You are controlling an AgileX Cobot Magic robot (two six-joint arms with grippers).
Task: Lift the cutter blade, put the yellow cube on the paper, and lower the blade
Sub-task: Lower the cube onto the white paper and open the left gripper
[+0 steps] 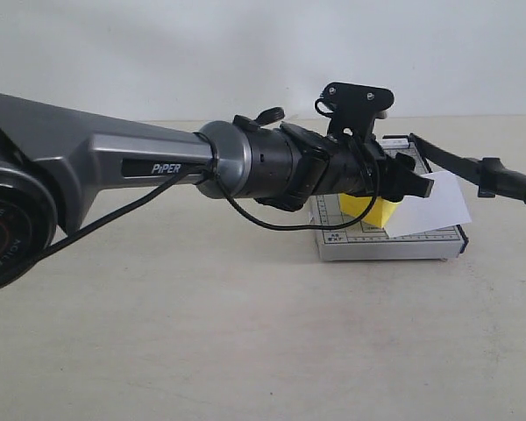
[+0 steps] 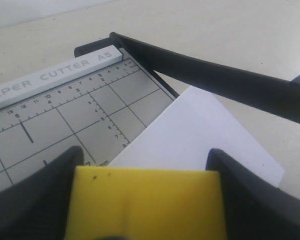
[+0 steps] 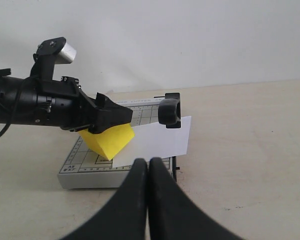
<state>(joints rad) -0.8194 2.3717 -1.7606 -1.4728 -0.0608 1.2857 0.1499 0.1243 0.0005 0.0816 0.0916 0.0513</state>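
The yellow cube (image 1: 366, 211) is gripped between the fingers of my left gripper (image 1: 393, 196), which is shut on it. The cube (image 3: 109, 138) hangs tilted, one corner down, low over the grey gridded trimmer (image 1: 390, 242) at the near edge of the white paper (image 1: 431, 205). I cannot tell if it touches. The cutter blade (image 1: 451, 158) stands raised, its thick handle (image 1: 511, 181) free in the air. In the left wrist view the cube (image 2: 145, 200) fills the space between the black fingers (image 2: 255, 195), with the paper (image 2: 200, 135) ahead. My right gripper (image 3: 148, 162) is shut and empty, short of the trimmer.
The trimmer's white ruler bar (image 2: 55, 76) runs along its far side. The left arm (image 1: 158, 158) stretches across the beige tabletop (image 1: 245, 333) from the left. A pale wall stands behind the table.
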